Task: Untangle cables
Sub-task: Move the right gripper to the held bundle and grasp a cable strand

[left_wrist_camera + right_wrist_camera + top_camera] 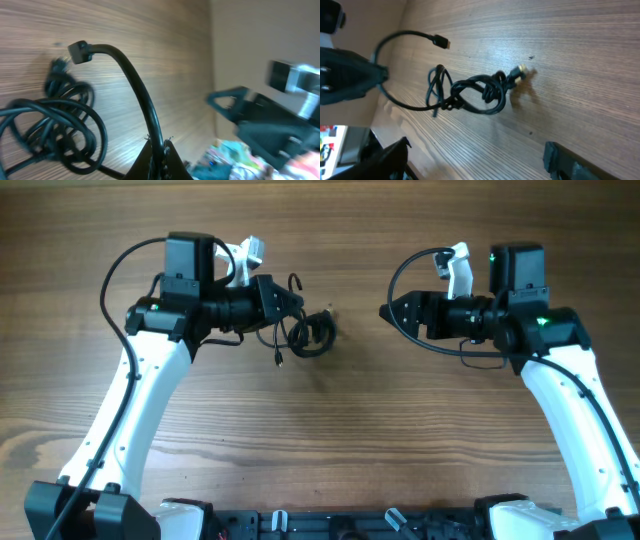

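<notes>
The cables are thin black cords in a knotted bundle point(312, 332) held up above the wooden table between my arms. My left gripper point(296, 303) is shut on one cord just left of the bundle. In the left wrist view the jaws point(159, 146) pinch that cord, which arches up to a small black plug point(80, 51), and the coiled loops point(60, 120) lie at lower left. My right gripper point(386, 312) is open and empty, to the right of the bundle and apart from it. The right wrist view shows its fingers wide apart point(475, 146), the knot point(480, 92) and a metal-tipped plug point(520, 73).
The wooden table point(330, 440) stretches all around the bundle. Thicker black wires loop from both arms, such as the right arm's wire point(400, 265). The arm bases stand at the near edge. The table's edge and coloured clutter show in the left wrist view point(225, 155).
</notes>
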Controlling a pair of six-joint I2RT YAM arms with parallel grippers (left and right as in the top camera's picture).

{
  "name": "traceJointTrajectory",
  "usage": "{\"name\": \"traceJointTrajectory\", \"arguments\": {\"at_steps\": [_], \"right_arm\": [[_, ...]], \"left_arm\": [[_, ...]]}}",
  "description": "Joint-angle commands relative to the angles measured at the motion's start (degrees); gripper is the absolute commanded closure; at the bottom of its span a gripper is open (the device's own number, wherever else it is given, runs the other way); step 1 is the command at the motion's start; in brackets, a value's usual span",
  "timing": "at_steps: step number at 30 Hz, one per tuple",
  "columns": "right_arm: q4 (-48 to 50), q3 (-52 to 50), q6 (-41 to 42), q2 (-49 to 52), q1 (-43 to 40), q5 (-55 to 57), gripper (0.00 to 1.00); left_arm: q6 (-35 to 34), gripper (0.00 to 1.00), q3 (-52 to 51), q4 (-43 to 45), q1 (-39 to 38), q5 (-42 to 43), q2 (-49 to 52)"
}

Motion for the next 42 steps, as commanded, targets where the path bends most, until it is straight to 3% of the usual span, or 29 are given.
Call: {"name": "traceJointTrajectory", "arguments": {"at_steps": [1, 3, 7, 15, 23, 27, 31, 33, 42], "right_arm": [[2.51, 1.14, 0.11, 1.2, 2.38, -1.44, 0.21], [4.68, 1.14, 0.76, 1.29, 3.98, -1.81, 0.26], [9.29, 1.14, 9.99, 2.73, 8.35, 2.43, 0.33], [16.41, 1.14, 23.5, 11.61, 14.95, 0.61, 0.56], [22.88, 1.14, 33.0, 15.8, 18.16, -1.11, 0.59], [22.47, 1.14, 33.14, 17.27, 18.32, -1.14, 0.65], [22.4, 1.14, 32.79, 18.82, 18.4, -0.98, 0.89], [23.04, 1.16, 31.78, 18.78, 18.23, -0.9, 0.95], [22.21, 1.97, 20.63, 15.45, 14.64, 9.64, 0.95]], "left_arm": [[1.29, 0.96, 1.05, 0.98, 0.48, 10.16, -0.33], [1.09, 0.96, 1.05, 0.57, 0.48, 10.21, -0.33], [0.66, 0.96, 1.05, 0.59, 0.48, 10.58, -0.33], [0.7, 0.96, 1.05, 0.61, 0.48, 10.29, -0.33], [0.7, 0.96, 1.05, 0.59, 0.48, 9.2, -0.33], [0.7, 0.96, 1.05, 0.59, 0.48, 9.2, -0.33], [0.7, 0.96, 1.05, 0.57, 0.48, 9.14, -0.33], [0.7, 0.96, 1.05, 0.57, 0.48, 8.68, -0.33], [0.7, 0.96, 1.01, -5.97, 0.48, -6.29, -0.33]]}}
